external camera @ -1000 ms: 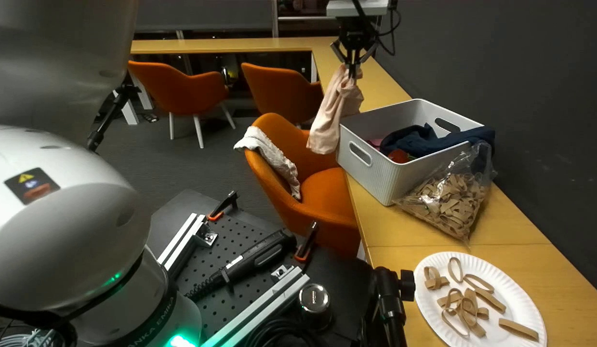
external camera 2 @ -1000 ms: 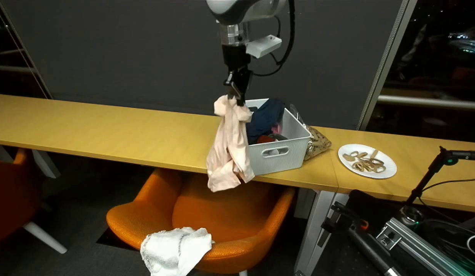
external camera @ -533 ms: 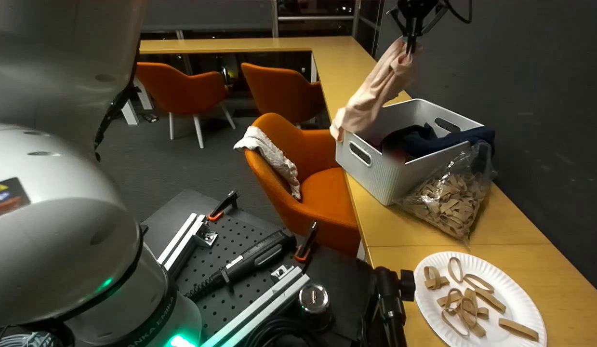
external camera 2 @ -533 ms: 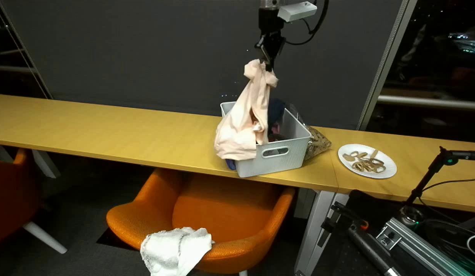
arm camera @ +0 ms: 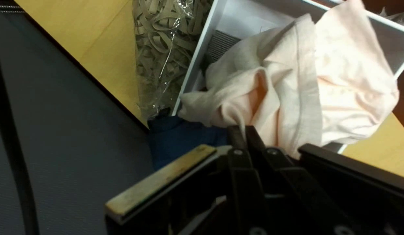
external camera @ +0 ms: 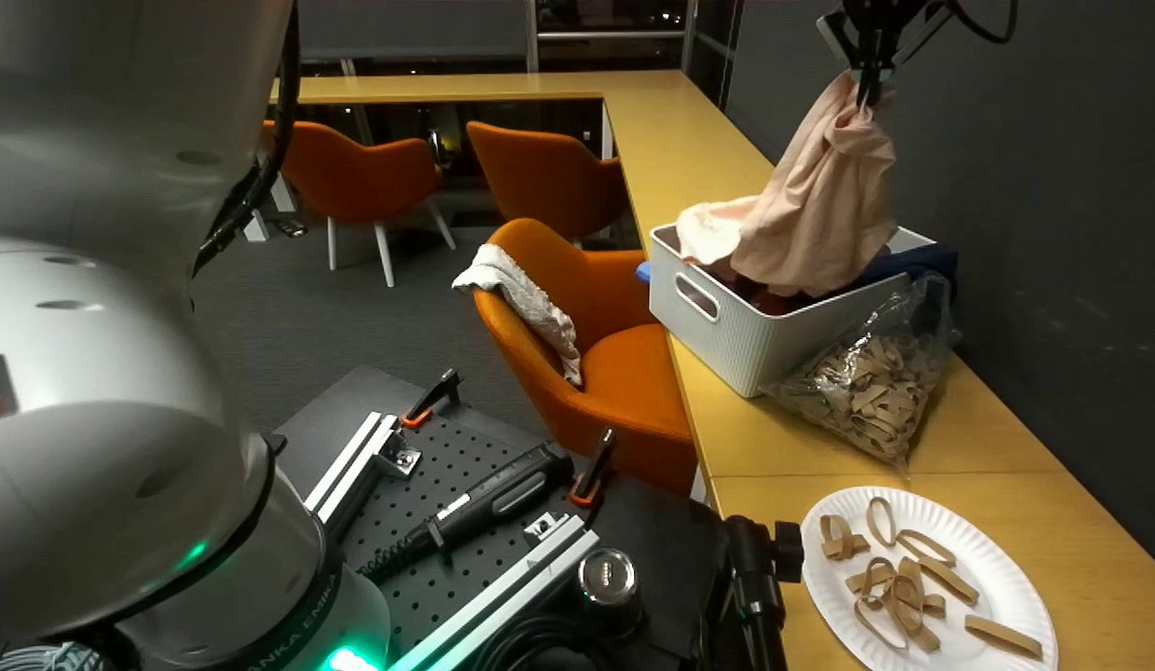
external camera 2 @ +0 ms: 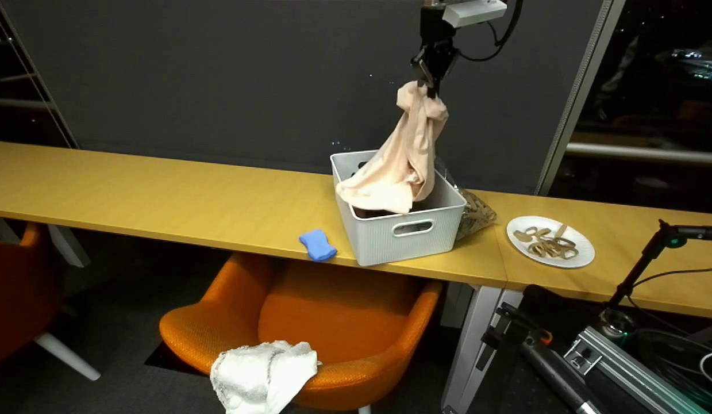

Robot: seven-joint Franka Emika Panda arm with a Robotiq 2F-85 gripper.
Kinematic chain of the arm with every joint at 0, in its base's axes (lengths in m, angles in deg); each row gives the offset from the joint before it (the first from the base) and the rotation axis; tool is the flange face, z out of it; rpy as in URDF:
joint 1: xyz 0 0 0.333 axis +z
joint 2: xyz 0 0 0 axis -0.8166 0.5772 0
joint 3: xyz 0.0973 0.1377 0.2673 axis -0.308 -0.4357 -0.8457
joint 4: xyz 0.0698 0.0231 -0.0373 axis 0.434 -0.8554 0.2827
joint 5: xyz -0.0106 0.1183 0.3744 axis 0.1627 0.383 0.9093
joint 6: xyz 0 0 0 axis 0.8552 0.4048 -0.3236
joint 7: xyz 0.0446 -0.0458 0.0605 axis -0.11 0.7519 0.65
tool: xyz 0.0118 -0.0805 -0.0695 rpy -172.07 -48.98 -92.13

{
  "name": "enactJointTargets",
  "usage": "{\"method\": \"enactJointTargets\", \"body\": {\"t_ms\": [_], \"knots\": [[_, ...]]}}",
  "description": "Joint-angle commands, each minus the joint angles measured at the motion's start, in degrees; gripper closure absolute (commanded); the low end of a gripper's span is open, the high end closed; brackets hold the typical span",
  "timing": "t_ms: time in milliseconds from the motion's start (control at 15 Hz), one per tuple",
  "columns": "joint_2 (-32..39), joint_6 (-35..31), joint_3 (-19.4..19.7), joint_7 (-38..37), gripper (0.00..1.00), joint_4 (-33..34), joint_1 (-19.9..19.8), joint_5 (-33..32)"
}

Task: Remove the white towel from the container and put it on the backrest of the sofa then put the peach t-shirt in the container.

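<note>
Black-fingered, the gripper pinches the gathered top of the peach t-shirt, whose folds hang over the opening of the white container, while a blue object lies just beside it on the table and the white towel drapes over the rim of the orange chair.

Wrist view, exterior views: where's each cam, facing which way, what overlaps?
An exterior view: close by the arm, looking down along the table; arm and gripper show.
An exterior view: opposite the table, across the chair with the towel, facing the wall; gripper and arm's end show.
Wrist view: on the arm's end, looking down past the fingers at the t-shirt and container.
Both exterior views share container, t-shirt, towel and plate.
</note>
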Motion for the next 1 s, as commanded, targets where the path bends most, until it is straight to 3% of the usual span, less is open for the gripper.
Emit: {"method": "enactJointTargets", "body": {"t_ms": [0, 333, 667, 933], "knots": [[-0.75, 1.01, 0.79, -2.04, 0.99, 0.72, -0.37, -0.22], [0.12, -0.19, -0.38, -3.62, 0.99, -0.62, 1.91, -0.39], [3.54, -5.53, -3.40, -5.76, 0.99, -7.80, 6.38, 0.45], [7.06, -10.00, -1.76, -9.04, 0.99, -13.32, 7.98, 0.96]]}}
